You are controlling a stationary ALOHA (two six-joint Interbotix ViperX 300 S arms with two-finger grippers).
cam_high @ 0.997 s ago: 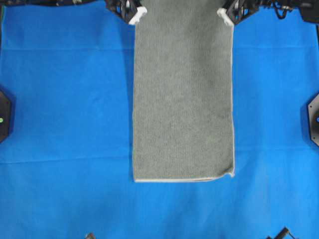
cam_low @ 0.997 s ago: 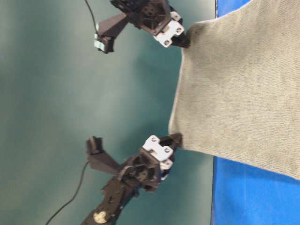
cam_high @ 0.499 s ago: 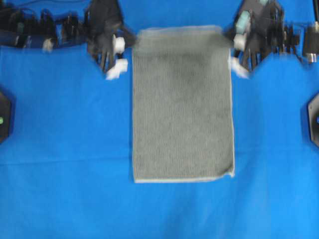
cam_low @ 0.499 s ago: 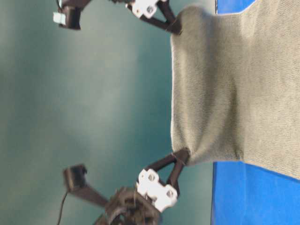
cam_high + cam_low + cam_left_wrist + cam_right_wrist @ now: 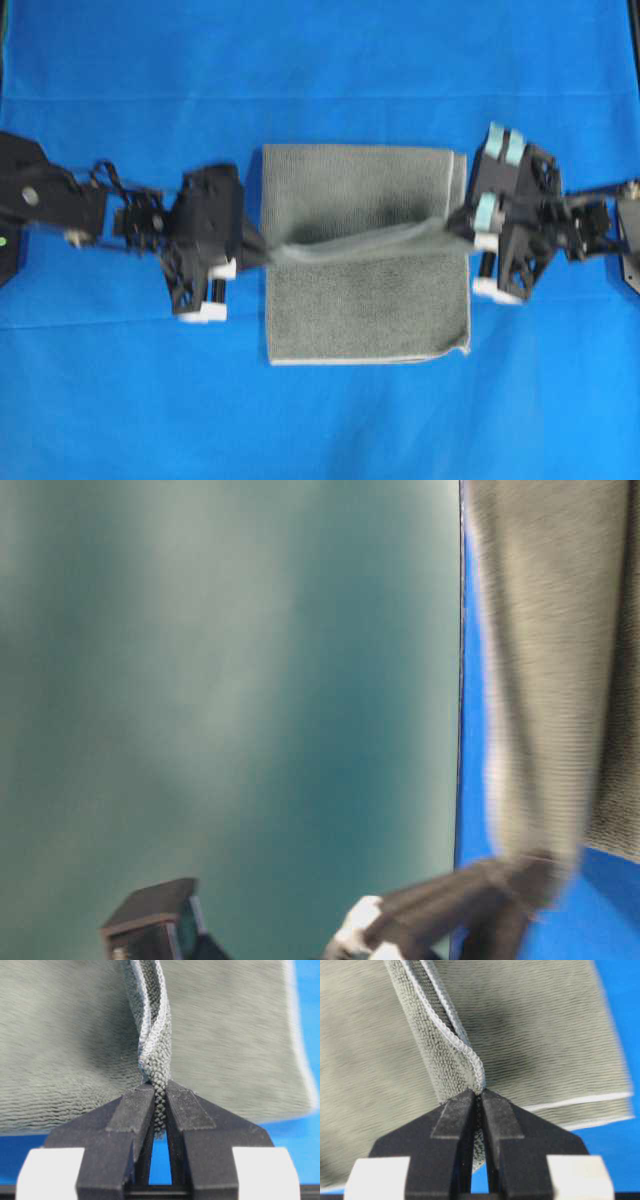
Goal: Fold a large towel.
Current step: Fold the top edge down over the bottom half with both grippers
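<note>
Towel, grey-green with a pale hem, lies in the middle of the blue sheet, its lifted edge strung between 2 grippers above the lower layer. 1 second ago both grippers sat at the top of the overhead view with that edge stretched out beyond the sheet's far side; now they have come down toward the middle, and the raised strip crosses the towel about halfway along, sagging slightly leftward. The towel's footprint has shortened: its far fold now lies well inside the sheet, while the near hem has stayed put. The left gripper is clamped on the towel's left corner, its black fingers pinching a bunched fold. The right gripper is clamped on the right corner, hem showing just above its tips. Both arms sit just beside the towel's long edges. Bare blue sheet spreads wide above, below and at both sides. The table-level view is blurred.
</note>
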